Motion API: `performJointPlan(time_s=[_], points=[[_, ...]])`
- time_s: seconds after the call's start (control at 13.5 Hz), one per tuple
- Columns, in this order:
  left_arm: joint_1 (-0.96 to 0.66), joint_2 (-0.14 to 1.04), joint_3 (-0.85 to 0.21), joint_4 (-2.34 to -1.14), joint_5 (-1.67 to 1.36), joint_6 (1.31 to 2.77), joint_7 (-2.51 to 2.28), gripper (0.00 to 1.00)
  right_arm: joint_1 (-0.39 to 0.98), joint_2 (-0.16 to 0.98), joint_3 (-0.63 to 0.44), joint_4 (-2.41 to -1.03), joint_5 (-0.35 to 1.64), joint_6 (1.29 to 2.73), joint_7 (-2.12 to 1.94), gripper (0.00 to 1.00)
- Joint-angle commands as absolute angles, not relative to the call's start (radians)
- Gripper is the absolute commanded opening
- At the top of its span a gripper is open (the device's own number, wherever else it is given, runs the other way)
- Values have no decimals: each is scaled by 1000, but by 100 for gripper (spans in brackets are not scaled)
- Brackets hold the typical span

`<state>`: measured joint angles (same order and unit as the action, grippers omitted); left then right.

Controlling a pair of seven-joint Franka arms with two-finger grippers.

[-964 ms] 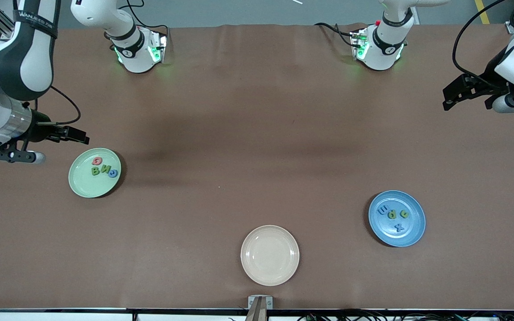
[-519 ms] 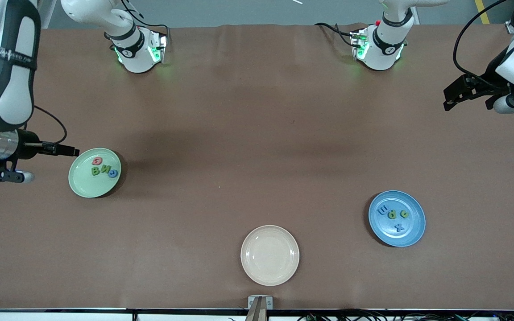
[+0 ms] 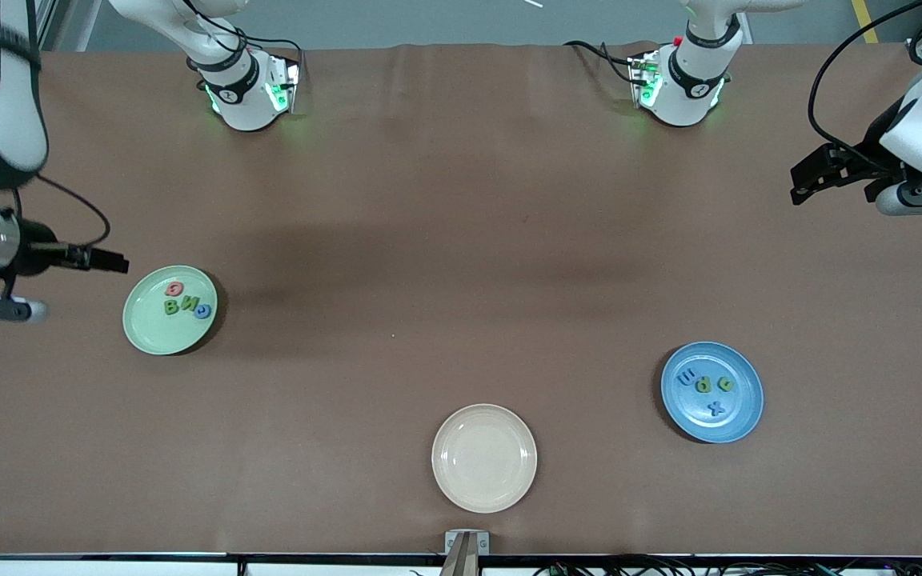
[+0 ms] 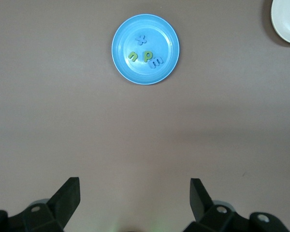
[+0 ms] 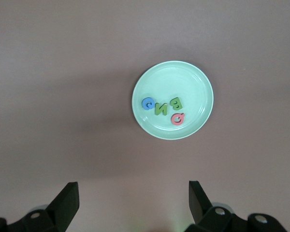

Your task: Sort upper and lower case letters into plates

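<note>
Brown table cloth carries three plates. Four capitals (image 3: 186, 303) lie in the mint plate (image 3: 149, 336) toward the right arm's end; four small letters (image 3: 707, 389) lie in the blue plate (image 3: 741, 424) toward the left arm's end. Between them, nearer the camera, a cream plate (image 3: 483, 492) holds nothing. Sorting looks complete, so the main risk is an arm sweeping low and knocking a plate. Right gripper (image 5: 133, 198) hangs over bare cloth beside the mint plate, fingers spread wide, holding nothing. Left gripper (image 4: 134, 195) hangs over bare cloth at its table end, likewise spread and empty.
</note>
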<state>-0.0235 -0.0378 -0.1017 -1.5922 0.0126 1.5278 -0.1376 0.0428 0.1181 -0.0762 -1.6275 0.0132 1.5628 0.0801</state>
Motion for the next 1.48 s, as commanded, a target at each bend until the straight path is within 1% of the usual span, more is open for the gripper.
performJointPlan(time_s=[0.0,0.3,0.52,0.74,1.41], points=[[-12,-81,-109,-1635,31,1537,-110,100,-3,-14,-12,-1701,-23,1560,104,100],[-14,-78,-106,-1640,29,1542,-118,100,0,-52,-12,-1684,-28,1560,103,100],[-14,-75,-106,-1625,25,1543,-126,100,0,-54,-14,-1664,-28,1562,101,100],[-12,-46,-100,-1569,26,1549,-127,100,-2,-54,-15,-1635,-28,1562,101,100],[-12,-34,-97,-1546,17,1548,-126,100,2,-45,-14,-1562,-12,1591,104,100]])
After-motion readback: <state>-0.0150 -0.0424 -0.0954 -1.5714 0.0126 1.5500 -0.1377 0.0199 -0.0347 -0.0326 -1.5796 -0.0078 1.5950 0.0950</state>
